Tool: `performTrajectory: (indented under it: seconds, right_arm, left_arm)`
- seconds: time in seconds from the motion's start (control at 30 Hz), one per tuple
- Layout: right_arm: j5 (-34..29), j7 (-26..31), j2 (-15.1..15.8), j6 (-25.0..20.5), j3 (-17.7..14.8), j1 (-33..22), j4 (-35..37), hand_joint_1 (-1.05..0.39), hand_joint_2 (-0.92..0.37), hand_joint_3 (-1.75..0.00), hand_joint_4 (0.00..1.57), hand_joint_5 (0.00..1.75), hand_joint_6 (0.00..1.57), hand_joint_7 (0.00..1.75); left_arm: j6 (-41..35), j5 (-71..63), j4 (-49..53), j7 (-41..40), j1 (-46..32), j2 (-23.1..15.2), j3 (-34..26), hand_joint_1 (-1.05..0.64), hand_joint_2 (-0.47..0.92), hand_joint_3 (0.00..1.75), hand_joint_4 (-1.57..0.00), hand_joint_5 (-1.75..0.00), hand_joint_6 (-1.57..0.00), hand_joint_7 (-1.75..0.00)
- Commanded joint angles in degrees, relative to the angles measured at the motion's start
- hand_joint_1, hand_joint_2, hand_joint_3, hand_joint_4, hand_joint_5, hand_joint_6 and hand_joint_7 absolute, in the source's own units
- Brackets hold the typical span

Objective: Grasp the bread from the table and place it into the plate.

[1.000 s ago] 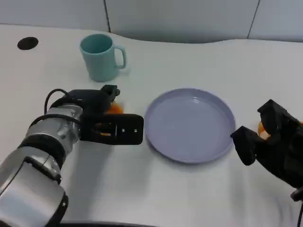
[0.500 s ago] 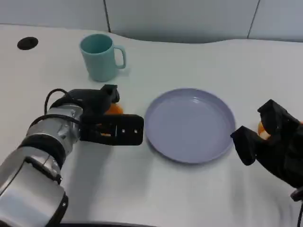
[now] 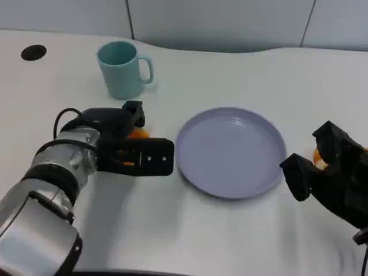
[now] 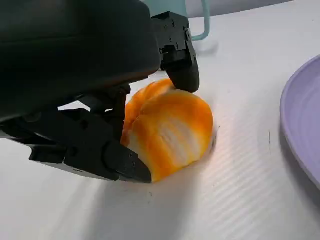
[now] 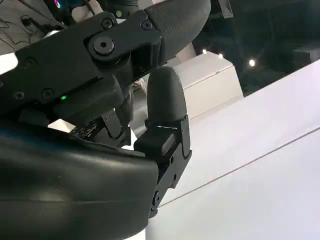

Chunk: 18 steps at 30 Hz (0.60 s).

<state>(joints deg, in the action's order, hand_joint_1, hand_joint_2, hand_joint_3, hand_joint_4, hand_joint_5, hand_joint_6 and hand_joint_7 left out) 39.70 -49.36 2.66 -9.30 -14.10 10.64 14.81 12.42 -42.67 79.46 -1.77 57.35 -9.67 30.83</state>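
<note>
Left wrist view: left hand [image 4: 125, 120] closes on the bread [image 4: 167, 127], fingers either side; plate [image 4: 302, 130] lies to the right.

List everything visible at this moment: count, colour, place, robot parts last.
bread: one, orange-yellow, on the table left of the plate, between the left hand's fingers
plate: one, lavender, table centre
mug: one, teal, behind the left hand
round port: one, black, far left of the table
table: one, white
small orange thing: one, behind the right hand, unclear
left hand: black, around the bread
right hand: black, right of the plate
</note>
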Motion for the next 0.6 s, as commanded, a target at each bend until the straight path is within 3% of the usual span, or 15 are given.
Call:
performTrajectory:
  seconds: [0.03,0.17,0.2,0.27,0.3,0.37,0.47,0.6]
  right_arm:
    - [0.3,0.3,0.8,-0.4,-0.4,-0.1,-0.5,-0.4,-0.85,0.0,0.88,1.75,0.67,1.75]
    - [0.4,-0.1,0.7,0.0,-0.4,-0.1,-0.2,-0.41,-0.86,0.0,0.88,1.75,0.67,1.75]
    - [0.3,0.0,0.6,0.1,-0.4,-0.1,-0.3,-0.4,-0.86,0.0,0.88,1.75,0.66,1.75]
    - [0.3,0.1,0.4,0.3,-0.4,-0.2,-0.4,-0.4,-0.86,0.0,0.88,1.75,0.66,1.75]
    - [0.3,0.1,0.4,0.2,-0.4,-0.2,-0.3,-0.4,-0.86,0.0,0.88,1.75,0.66,1.75]
    - [0.3,0.2,0.4,0.2,-0.5,-0.1,-0.3,-0.4,-0.86,0.0,0.88,1.75,0.66,1.75]
    - [0.2,0.3,0.3,0.5,-0.5,-0.2,-0.2,-0.4,-0.86,0.0,0.88,1.75,0.66,1.75]
    - [-0.1,0.4,0.5,0.4,-0.4,-0.1,-0.2,-0.42,-0.85,0.0,0.89,1.75,0.67,1.75]
  left_arm:
    - [0.3,0.3,0.3,0.3,-0.2,-0.9,-0.4,-0.05,0.85,0.0,-0.62,-1.61,-0.64,-1.33]
    - [0.9,1.0,0.2,0.0,-0.5,-1.1,-1.1,-0.08,0.82,0.0,-0.49,-1.45,-0.66,-1.28]
    - [0.8,1.6,0.2,0.4,-0.5,-1.0,-1.8,-0.16,0.82,0.0,-0.53,-1.05,-0.69,-1.16]
    - [0.8,2.2,0.2,0.8,-0.5,-0.9,-2.5,-0.23,0.81,0.0,-0.67,-0.47,-0.84,-0.68]
    - [0.7,2.3,0.2,1.7,-0.5,-0.9,-2.8,-0.24,0.81,0.0,-0.71,-0.35,-0.88,-0.58]
    - [0.6,2.6,0.3,3.3,-0.3,-0.9,-3.1,-0.37,0.85,0.01,-0.58,-0.1,-0.74,-0.19]
    - [0.6,2.8,0.2,4.1,-0.2,-0.9,-3.1,-0.43,0.86,0.01,-0.51,-0.01,-0.66,-0.04]
    - [-0.1,3.9,0.2,6.8,-0.1,-0.9,-4.2,-0.42,0.88,0.01,-0.4,0.0,-0.48,0.0]
